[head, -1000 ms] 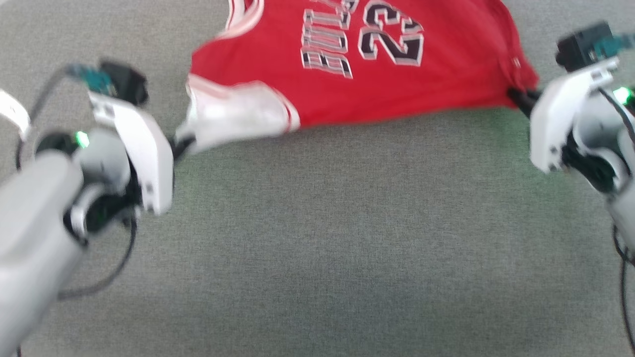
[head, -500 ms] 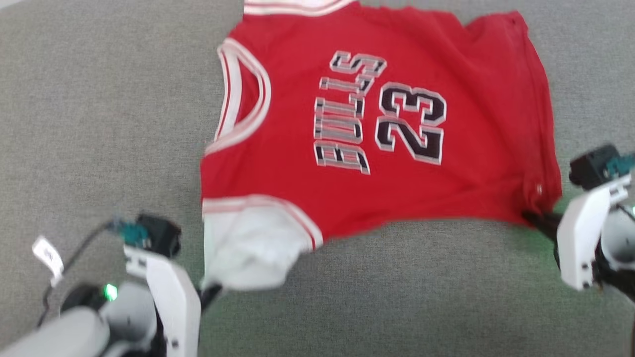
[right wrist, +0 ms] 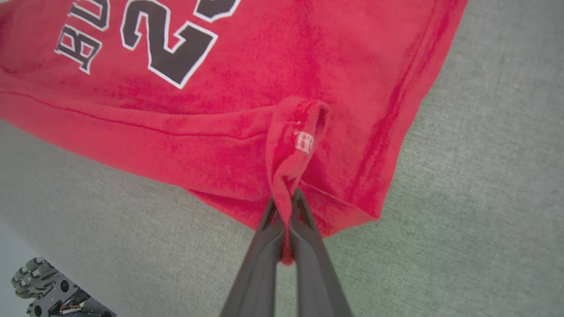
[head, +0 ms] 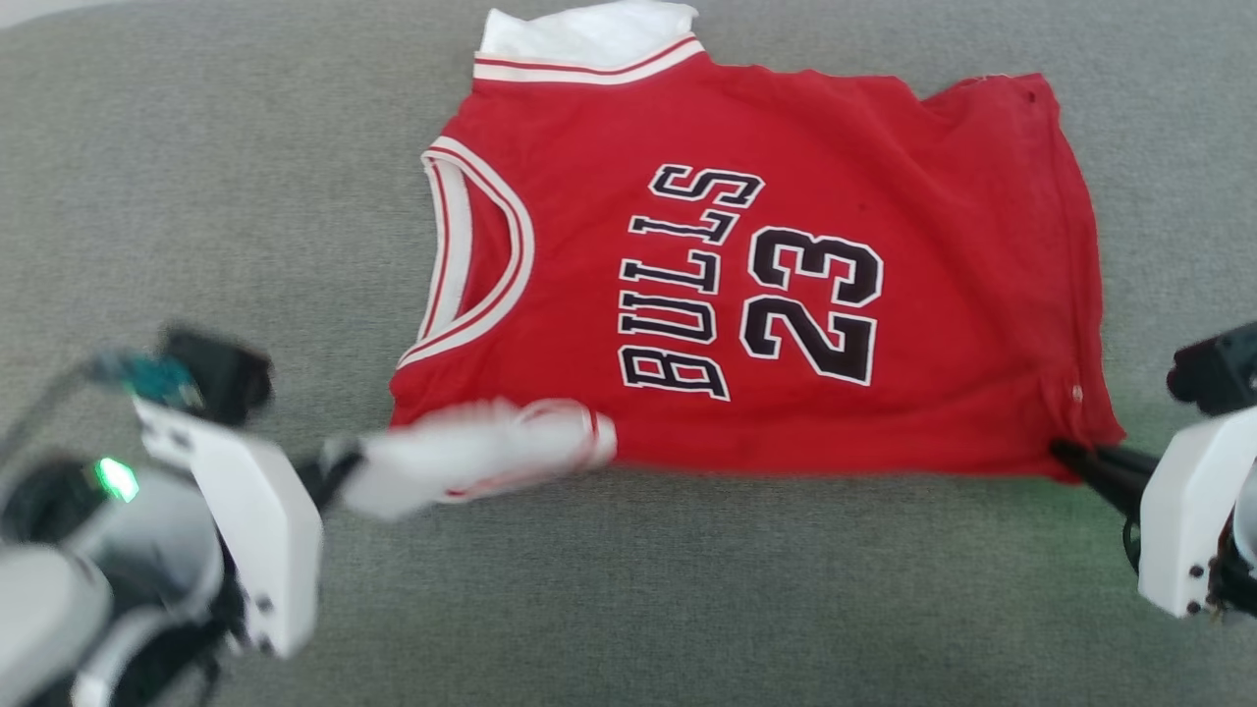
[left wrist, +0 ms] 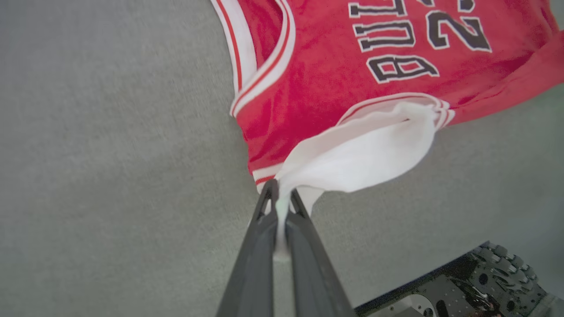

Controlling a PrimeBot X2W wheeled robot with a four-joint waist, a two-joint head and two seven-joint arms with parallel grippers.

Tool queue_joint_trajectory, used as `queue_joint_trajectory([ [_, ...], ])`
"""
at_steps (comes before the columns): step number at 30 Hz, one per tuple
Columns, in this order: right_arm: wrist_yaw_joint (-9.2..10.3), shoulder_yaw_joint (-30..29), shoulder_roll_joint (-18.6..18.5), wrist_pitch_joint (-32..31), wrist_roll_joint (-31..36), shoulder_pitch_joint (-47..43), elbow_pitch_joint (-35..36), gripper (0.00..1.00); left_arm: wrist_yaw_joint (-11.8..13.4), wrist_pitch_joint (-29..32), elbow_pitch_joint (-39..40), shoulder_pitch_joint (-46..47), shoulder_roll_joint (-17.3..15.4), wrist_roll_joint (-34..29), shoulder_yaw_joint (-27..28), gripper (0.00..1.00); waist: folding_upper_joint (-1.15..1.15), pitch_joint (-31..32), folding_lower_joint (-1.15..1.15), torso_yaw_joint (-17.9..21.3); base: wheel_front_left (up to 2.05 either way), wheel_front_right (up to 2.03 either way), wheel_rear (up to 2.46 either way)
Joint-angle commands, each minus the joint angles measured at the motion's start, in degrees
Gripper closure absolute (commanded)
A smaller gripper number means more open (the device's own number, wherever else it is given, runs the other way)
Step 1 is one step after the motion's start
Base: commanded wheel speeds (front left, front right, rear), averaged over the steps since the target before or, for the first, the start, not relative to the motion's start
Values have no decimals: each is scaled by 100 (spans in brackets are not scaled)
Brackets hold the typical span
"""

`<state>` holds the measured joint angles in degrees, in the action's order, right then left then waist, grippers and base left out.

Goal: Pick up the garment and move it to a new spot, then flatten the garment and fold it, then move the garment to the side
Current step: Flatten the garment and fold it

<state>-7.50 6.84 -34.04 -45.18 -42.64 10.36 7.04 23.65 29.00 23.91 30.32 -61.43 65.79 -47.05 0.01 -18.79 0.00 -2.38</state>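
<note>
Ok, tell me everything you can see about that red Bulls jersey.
The jersey is a soft-looking red fabric with white sleeves, red-and-white striped trim at the round neck and armholes, and black BULLS 23 print outlined in white. It lies spread print-up on the grey fabric surface, neck toward the robot's left, hem toward its right. The left gripper is shut on the near white sleeve; the right gripper is shut on the near hem corner, beside a small white label.
</note>
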Motion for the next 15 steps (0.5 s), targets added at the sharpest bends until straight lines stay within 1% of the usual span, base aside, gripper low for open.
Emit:
queue_joint_trajectory([
  [1,2,-58,64,-41,81,94,70,100,-69,41,-47,176,-25,-149,51,100,-1,-24,0,46,0,0,0],
  [4,2,-216,209,-95,228,328,193,100,-354,184,-291,759,34,-335,178,100,-1,-95,0,138,0,0,0],
  [6,2,-289,305,-83,364,548,199,100,-589,270,-548,1151,209,-465,204,100,-1,-163,0,192,0,0,0],
  [10,2,-263,516,-1,602,1128,8,100,-1076,420,-1382,1920,658,-664,158,100,-1,-342,0,300,0,0,0],
  [15,2,-44,674,116,885,1903,-627,100,-1628,430,-2693,2607,1313,-797,17,100,-1,-621,0,393,0,0,0],
])
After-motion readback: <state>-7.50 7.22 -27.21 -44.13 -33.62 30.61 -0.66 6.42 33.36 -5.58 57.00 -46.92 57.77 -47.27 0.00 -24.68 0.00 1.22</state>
